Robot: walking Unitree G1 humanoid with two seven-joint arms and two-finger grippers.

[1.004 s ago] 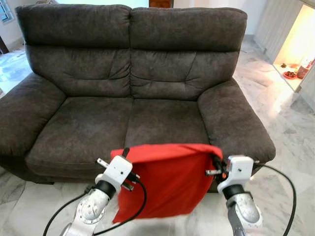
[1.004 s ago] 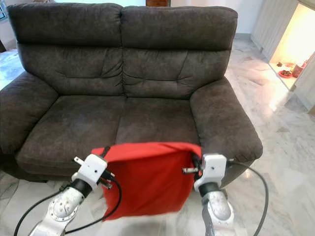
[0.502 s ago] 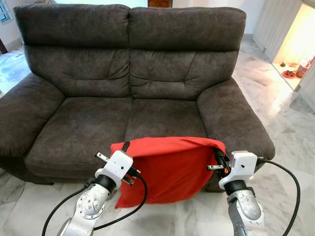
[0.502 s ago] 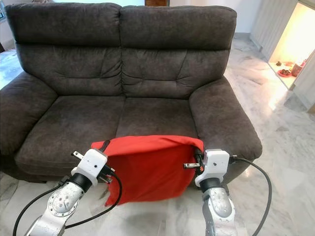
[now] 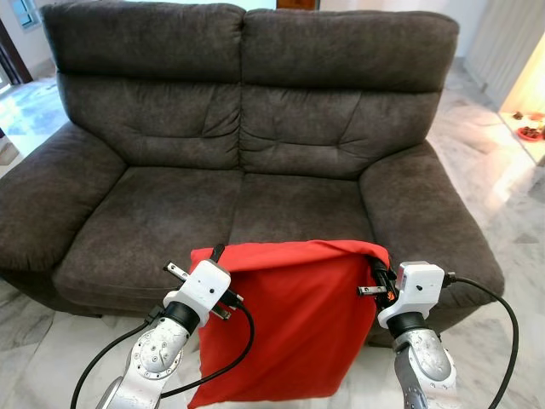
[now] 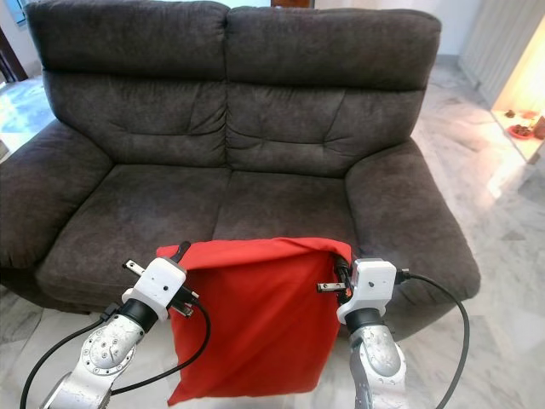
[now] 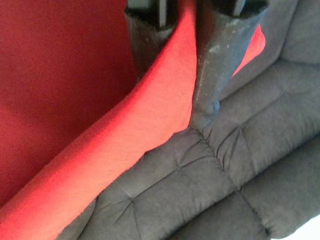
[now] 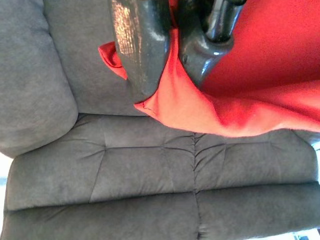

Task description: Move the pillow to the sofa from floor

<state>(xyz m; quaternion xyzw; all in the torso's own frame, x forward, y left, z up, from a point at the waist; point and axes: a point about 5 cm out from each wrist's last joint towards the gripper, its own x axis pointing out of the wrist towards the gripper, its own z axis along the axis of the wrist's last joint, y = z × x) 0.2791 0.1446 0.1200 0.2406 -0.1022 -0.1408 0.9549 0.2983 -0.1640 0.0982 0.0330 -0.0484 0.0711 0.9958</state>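
- Setting: I see a dark grey two-seat sofa on a pale marble floor.
- Red pillow: limp and flat, hanging upright before the seat's front edge, long axis vertical, top edge level.
- Left gripper clenches its upper left corner; right gripper clenches the upper right.

Silver arms, black cables, white wrists

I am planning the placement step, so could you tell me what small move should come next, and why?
Probably carry the red pillow forward over the sofa seat before releasing. Both tools, left and right, grip its top corners, and it hangs in front of the seat's front edge, so letting go now would likely drop it to the floor.
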